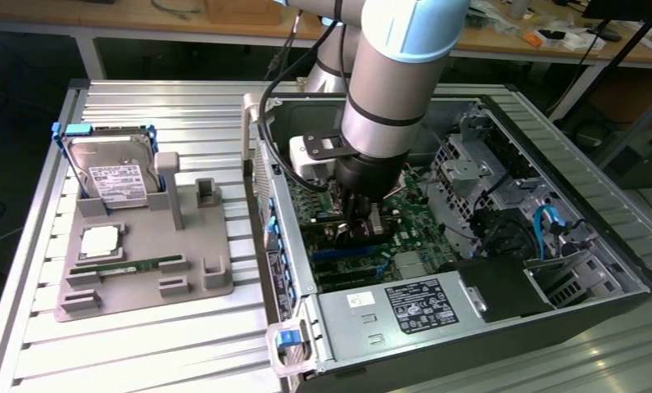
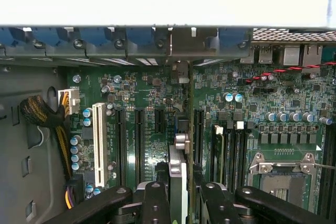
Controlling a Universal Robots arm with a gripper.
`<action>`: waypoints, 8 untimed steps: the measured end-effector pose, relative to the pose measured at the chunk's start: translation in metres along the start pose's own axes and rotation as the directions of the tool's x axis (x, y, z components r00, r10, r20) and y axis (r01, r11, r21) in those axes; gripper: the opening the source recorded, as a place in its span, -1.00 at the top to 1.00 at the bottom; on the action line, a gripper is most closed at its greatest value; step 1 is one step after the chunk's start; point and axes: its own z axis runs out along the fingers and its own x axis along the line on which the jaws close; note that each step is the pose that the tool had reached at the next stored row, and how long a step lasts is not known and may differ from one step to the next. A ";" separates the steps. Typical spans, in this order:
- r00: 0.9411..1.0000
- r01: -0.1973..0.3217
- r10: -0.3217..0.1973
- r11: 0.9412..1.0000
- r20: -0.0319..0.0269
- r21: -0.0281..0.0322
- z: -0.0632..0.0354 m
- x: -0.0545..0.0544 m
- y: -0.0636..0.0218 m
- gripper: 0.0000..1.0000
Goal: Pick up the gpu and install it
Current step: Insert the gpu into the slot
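My gripper point(image 1: 361, 214) reaches down into the open PC case point(image 1: 588, 164), above the green motherboard point(image 1: 414, 237). In the wrist view the gripper point(image 2: 181, 195) is shut on the gpu point(image 2: 178, 166), with one black finger point(image 2: 156, 198) on each side of the card. The gpu stands on edge over the motherboard point(image 2: 152, 93), among the black expansion slots point(image 2: 139, 140). Its far end points at the case's rear wall point(image 2: 181, 45). I cannot tell whether its lower edge sits in a slot. In the exterior view the gpu point(image 1: 374, 223) is mostly hidden by the arm.
A grey fixture tray point(image 1: 140, 282) at the exterior view's left carries a hard drive point(image 1: 113, 176), a CPU point(image 1: 100, 239) and a RAM stick point(image 1: 124, 266). Inside the case are the power supply point(image 1: 414, 307), a white slot point(image 2: 98, 145), a cable bundle point(image 2: 39, 114) and the CPU socket point(image 2: 283, 174).
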 end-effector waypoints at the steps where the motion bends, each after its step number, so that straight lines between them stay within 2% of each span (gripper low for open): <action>1: 1.000 0.000 0.000 1.000 0.000 0.000 -0.0001 0.000 0.0001 0.44; 8: 1.000 0.000 0.000 1.000 0.000 0.000 -0.0021 0.000 0.0000 0.44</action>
